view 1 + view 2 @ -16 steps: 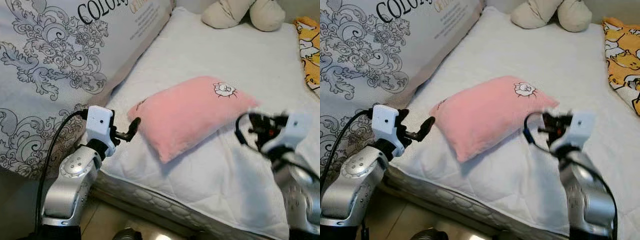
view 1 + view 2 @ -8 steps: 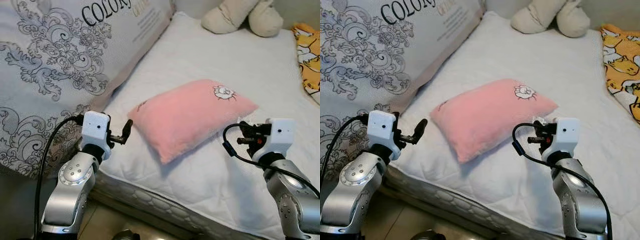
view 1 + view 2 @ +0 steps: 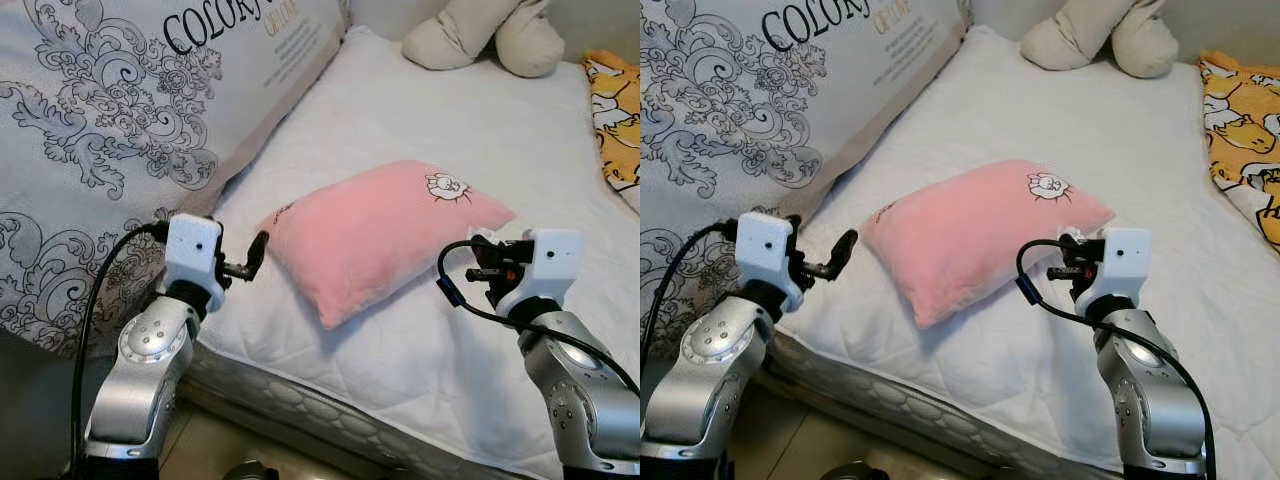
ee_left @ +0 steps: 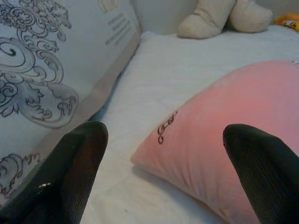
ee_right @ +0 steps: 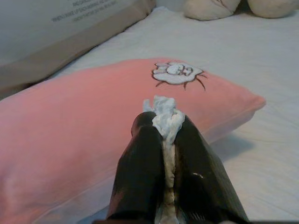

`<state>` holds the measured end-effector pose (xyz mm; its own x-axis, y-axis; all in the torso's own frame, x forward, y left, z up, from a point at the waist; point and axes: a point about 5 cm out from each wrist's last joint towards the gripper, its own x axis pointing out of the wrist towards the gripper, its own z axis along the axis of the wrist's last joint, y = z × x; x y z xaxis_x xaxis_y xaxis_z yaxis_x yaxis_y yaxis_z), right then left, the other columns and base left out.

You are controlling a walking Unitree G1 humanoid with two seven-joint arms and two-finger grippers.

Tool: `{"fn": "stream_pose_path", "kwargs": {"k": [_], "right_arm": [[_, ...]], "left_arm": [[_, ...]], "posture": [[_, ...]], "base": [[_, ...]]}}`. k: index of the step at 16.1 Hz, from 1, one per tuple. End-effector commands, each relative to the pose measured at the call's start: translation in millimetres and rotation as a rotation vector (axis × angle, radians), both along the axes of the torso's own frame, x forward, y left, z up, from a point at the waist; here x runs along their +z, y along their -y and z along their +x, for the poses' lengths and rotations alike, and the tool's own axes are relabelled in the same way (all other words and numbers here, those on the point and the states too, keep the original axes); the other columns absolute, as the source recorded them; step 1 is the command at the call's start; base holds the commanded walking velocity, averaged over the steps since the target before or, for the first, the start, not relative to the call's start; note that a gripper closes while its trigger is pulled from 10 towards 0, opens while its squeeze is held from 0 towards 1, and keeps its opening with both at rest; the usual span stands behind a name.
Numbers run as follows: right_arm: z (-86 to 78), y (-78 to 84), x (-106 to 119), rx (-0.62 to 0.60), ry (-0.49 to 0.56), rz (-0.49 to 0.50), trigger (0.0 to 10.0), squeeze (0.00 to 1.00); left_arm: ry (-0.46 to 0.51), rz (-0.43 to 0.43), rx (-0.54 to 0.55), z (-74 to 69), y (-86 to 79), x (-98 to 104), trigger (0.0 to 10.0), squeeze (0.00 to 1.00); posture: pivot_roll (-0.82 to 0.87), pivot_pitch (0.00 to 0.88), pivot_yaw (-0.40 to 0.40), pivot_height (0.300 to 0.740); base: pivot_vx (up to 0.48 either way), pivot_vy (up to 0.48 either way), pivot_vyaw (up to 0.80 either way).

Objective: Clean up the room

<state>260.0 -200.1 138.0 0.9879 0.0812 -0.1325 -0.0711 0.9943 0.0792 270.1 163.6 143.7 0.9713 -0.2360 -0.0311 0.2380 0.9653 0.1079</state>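
A: We log the soft pink rectangular pillow (image 3: 375, 232) lying on the white quilted bed (image 3: 480, 120), roughly mid-mattress, tilted so one corner points at the bed's near edge. A small white cat figure is stitched near its far corner.

B: We confirm. Left gripper (image 3: 256, 256) sits just beside the pillow's left corner, at the mattress edge. In the left wrist view its two black fingers (image 4: 77, 158) stand wide apart with nothing between them, and the pillow corner lies ahead of the gap.

A: Right gripper (image 5: 163, 135): fingers pressed close together, pinching a small crumpled white wad of tissue (image 5: 164, 114). The wad sticks out past the fingertips. We note the gripper hovers just beside the pillow's near long side, pointing at it; we cannot tell whether the tissue touches the pillow.

B: Surroundings: a large grey-white cushion printed with black scrollwork and lettering (image 3: 120, 130) leans along the bed's left side. A beige plush toy (image 3: 485, 35) rests at the far end of the bed. A yellow-and-orange patterned cloth (image 3: 618, 110) lies at the far right edge.

A: We add that a black cable runs from each wrist back along its silver arm.
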Motion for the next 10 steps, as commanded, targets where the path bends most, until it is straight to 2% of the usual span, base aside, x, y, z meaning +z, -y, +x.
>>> {"fn": "stream_pose_path", "kwargs": {"k": [1, 4, 9, 10], "right_arm": [[0.0, -0.9, 4.0, -0.005, 0.009, 0.0, 10.0, 0.0], [-2.2, -4.2, 2.5, 0.0, 0.001, 0.003, 10.0, 0.0], [1.3, -3.8, 3.2, 0.001, 0.0, 0.0, 10.0, 0.0], [1.6, -3.5, 3.5, 0.004, 0.001, 0.0, 10.0, 0.0]], "left_arm": [[-0.004, 0.003, 0.003, 0.8, -2.5, -0.1, 10.0, 0.0], [-0.006, -0.002, 0.033, -1.5, -6.5, -2.7, 10.0, 0.0], [-0.001, -0.005, 0.018, -0.5, -2.3, -3.4, 10.0, 0.0], [0.002, -0.004, 0.017, -0.1, -1.4, -2.8, 10.0, 0.0]], "posture": [[-0.06, 0.028, 0.032, 0.74], [-0.06, 0.03, 0.027, 0.74], [-0.07, 0.022, 0.028, 0.74], [-0.07, 0.021, 0.027, 0.74]], "base": [[0.0, 0.0, 0.0], [0.0, 0.0, 0.0], [0.0, 0.0, 0.0], [-0.24, 0.0, 0.0]]}}
